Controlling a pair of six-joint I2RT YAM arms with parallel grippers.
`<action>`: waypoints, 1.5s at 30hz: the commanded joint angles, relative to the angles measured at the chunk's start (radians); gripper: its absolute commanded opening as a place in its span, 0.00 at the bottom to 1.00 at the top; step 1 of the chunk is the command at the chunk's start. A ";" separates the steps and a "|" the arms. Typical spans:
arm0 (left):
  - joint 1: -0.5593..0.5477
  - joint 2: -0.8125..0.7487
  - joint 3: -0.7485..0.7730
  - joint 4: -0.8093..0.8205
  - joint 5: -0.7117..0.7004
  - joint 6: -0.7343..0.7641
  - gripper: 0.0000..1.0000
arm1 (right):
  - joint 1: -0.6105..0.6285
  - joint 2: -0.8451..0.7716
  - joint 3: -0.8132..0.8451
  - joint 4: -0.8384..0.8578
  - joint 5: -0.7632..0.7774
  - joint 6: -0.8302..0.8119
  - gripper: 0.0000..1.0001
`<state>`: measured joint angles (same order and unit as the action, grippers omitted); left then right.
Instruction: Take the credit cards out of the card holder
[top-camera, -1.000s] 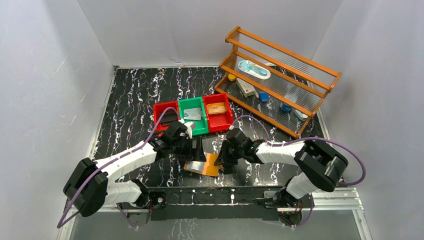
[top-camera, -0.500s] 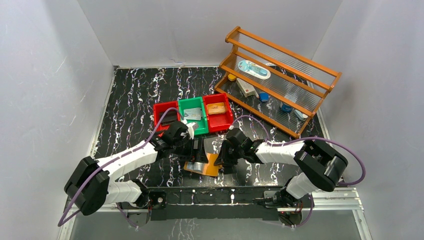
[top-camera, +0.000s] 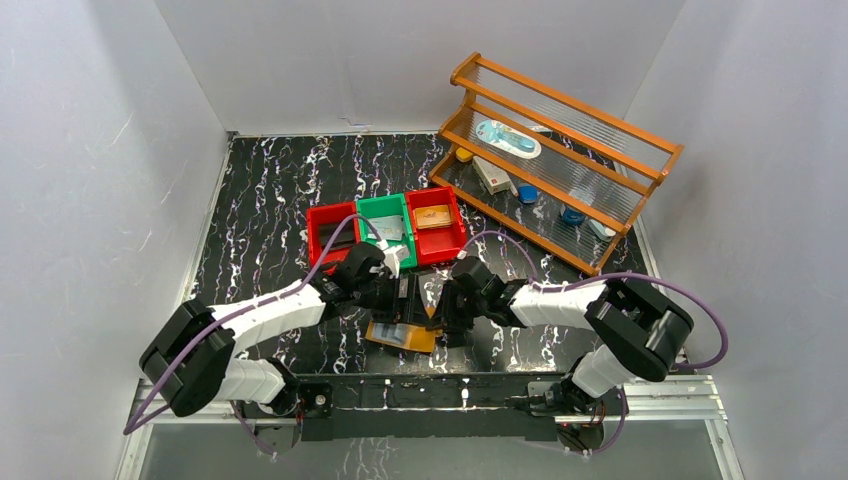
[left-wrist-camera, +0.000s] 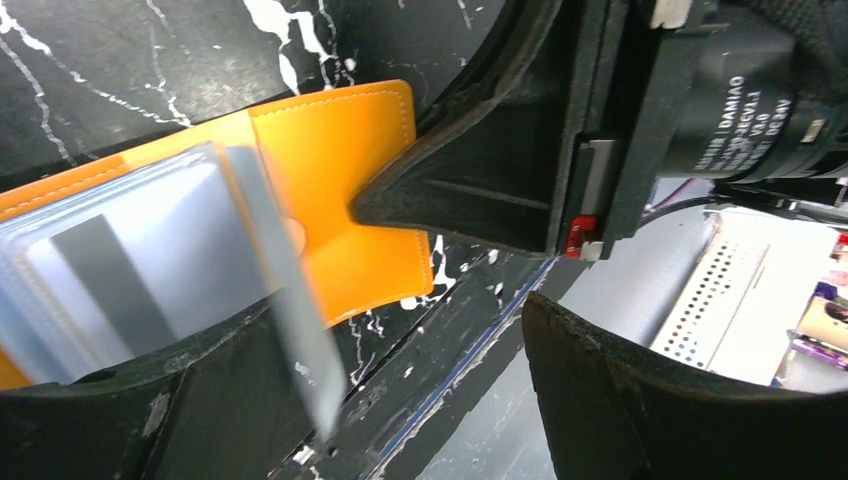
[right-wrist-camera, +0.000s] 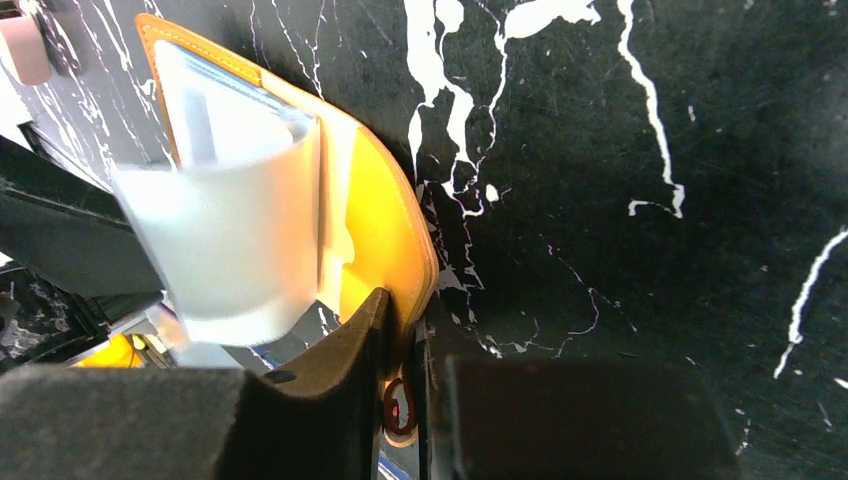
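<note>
The tan-orange card holder (top-camera: 405, 336) lies open on the black marble table near the front edge. My right gripper (top-camera: 447, 318) is shut on its right cover, and the right wrist view shows the jaws (right-wrist-camera: 405, 312) pinching the orange edge (right-wrist-camera: 385, 235). My left gripper (top-camera: 405, 297) hovers over the clear pockets with its jaws wide apart (left-wrist-camera: 420, 385). A pale, blurred leaf or card (left-wrist-camera: 290, 320) stands up from the pockets beside my left finger; it also shows in the right wrist view (right-wrist-camera: 225, 250). A credit card (left-wrist-camera: 110, 270) with a grey stripe sits in a pocket. Another card (top-camera: 388, 228) lies in the green bin.
Three bins stand behind the grippers: a red one (top-camera: 318, 222) with a black wallet, a green one (top-camera: 378, 208), and a red one (top-camera: 452, 232) with a brown case. A wooden rack (top-camera: 560, 160) with small items stands at the back right. The table's front edge is close.
My left gripper has moved right, over the open card holder. The pale leaf has lifted and is blurred. The right gripper has kept its hold.
</note>
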<state>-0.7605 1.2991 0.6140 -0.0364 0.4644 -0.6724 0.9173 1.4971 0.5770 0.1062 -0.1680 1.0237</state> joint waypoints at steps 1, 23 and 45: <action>-0.015 0.005 -0.036 0.119 0.041 -0.072 0.79 | 0.003 0.029 -0.042 0.010 0.038 0.025 0.21; -0.064 0.089 -0.120 0.208 -0.058 -0.154 0.75 | -0.017 -0.209 -0.144 0.021 0.109 0.136 0.47; -0.084 -0.048 -0.047 0.027 -0.164 -0.090 0.76 | -0.021 -0.032 -0.041 -0.068 0.085 0.037 0.28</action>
<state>-0.8383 1.3449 0.5087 0.1478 0.3988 -0.8200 0.8967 1.4342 0.5087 0.1501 -0.1318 1.1168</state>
